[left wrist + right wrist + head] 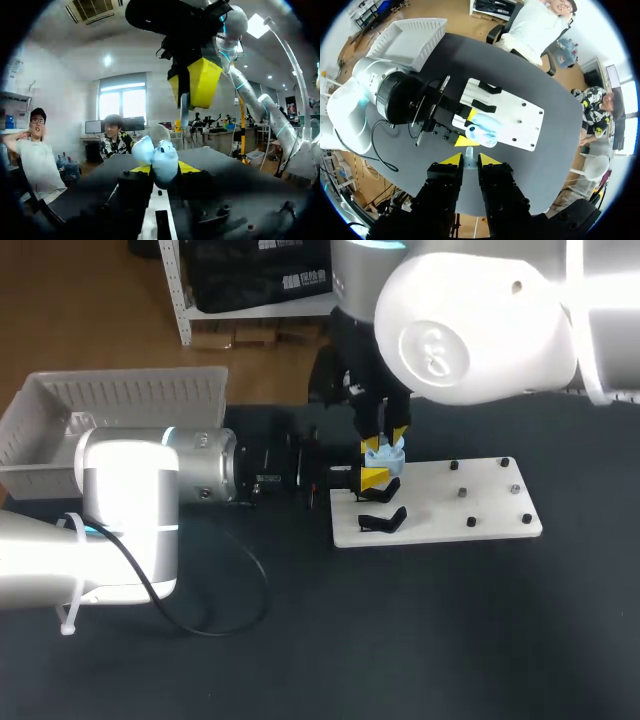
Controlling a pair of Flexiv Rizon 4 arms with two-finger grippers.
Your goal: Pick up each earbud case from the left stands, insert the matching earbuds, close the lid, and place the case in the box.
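Observation:
A light-blue earbud case [386,454] with its lid open is held just above the left end of the white stand board [450,505]. My left gripper [374,470] is shut on it from the side. In the left wrist view the case [157,159] sits between the yellow tips. My right gripper [386,438] hangs straight over the case, pointing down, shut on a small pale earbud [469,163]. From the left wrist, that earbud [184,109] shows a short way above the open case. Seen from the right wrist, the case [484,130] lies directly ahead of the right gripper [470,159].
Two black stands [383,519] sit on the board's left part and several small black pegs [470,522] on its right. A white slatted box [120,405] stands at the back left. A black cable [215,625] loops on the dark table beside my left arm.

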